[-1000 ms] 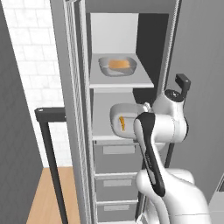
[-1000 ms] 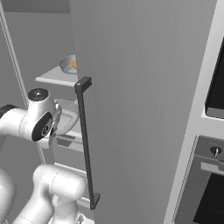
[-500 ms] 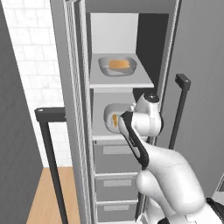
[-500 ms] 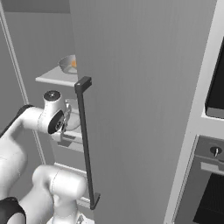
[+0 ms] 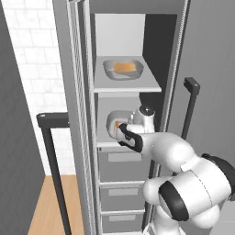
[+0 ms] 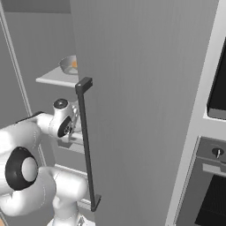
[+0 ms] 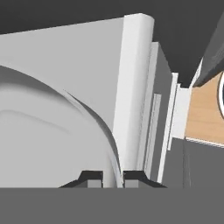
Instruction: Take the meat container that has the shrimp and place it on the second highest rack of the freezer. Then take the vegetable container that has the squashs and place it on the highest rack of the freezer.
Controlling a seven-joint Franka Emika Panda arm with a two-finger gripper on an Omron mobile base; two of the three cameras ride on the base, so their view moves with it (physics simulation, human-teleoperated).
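- Now the meat container (image 5: 114, 123), a grey rounded-rectangular shallow tub, is held tilted just over the lower of two pale shelves inside the freezer (image 5: 82, 114), a tall narrow grey cabinet standing open.
- A small orange piece, the shrimp (image 5: 118, 124), shows inside that tub, right at the edge of the arm that partly hides it.
- In the hand view the tub's curved grey rim (image 7: 98, 131) runs down between the two dark fingertips (image 7: 92, 178), and the jaws stand close on either side of that thin wall, gripping it.
- The gripper (image 5: 125, 134) itself, seen from the left base view, is tucked against the tub's right front edge, with the white wrist just beside it inside the cabinet.
- Above, on the highest pale shelf (image 5: 128, 85), rests the vegetable container (image 5: 123, 69), a like grey shallow tub, with the tan-orange squashs (image 5: 125, 67) taking up much of its middle.
- From the right base view that upper tub (image 6: 69, 65) peeks out past the edge of the grey freezer door (image 6: 145, 110), which carries a long black bar handle (image 6: 86, 141).
- Below the lower shelf are grey drawers (image 5: 121, 163), stacked one over another.
- Beyond the door on the right stands a black-windowed oven (image 6: 212, 176) with a small knob.
- Left of the cabinet are a white tiled wall (image 5: 32, 59) and a wooden floor (image 5: 48, 206).
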